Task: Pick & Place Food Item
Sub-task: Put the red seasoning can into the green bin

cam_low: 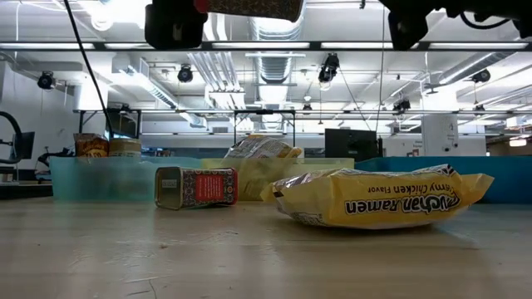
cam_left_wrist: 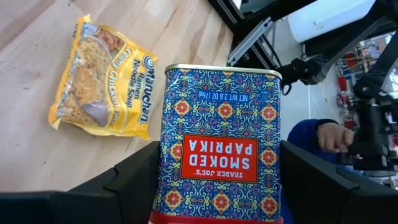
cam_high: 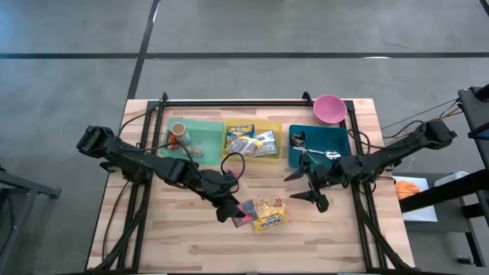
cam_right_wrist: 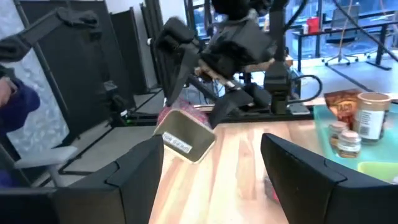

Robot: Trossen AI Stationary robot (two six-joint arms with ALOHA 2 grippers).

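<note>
Ramen pack: the yellow ramen pack (cam_high: 269, 214) lies flat on the wooden surface (cam_high: 183, 237), toward its front edge.
Paprika tin: the smoked paprika tin (cam_high: 244, 215) is held up in the air, between the left tool's fingers.
Left tool: the left tool (cam_high: 229, 212) hangs well above the surface, on the left arm's side of the ramen pack. Its fingers are spread wide, the tin gripped between them.
Right tool: the right tool (cam_high: 294, 188) hovers beyond the ramen pack on the right arm's side, fingers wide apart and empty.
Bins: behind the ramen pack stand a green tray (cam_high: 206, 134), a yellow bin (cam_high: 271, 126) and a teal bin (cam_high: 336, 137).
Bowl: a pink bowl (cam_high: 328, 108) sits behind the teal bin.
Person: a hand (cam_left_wrist: 333, 137) with a blue sleeve shows off the surface.
</note>
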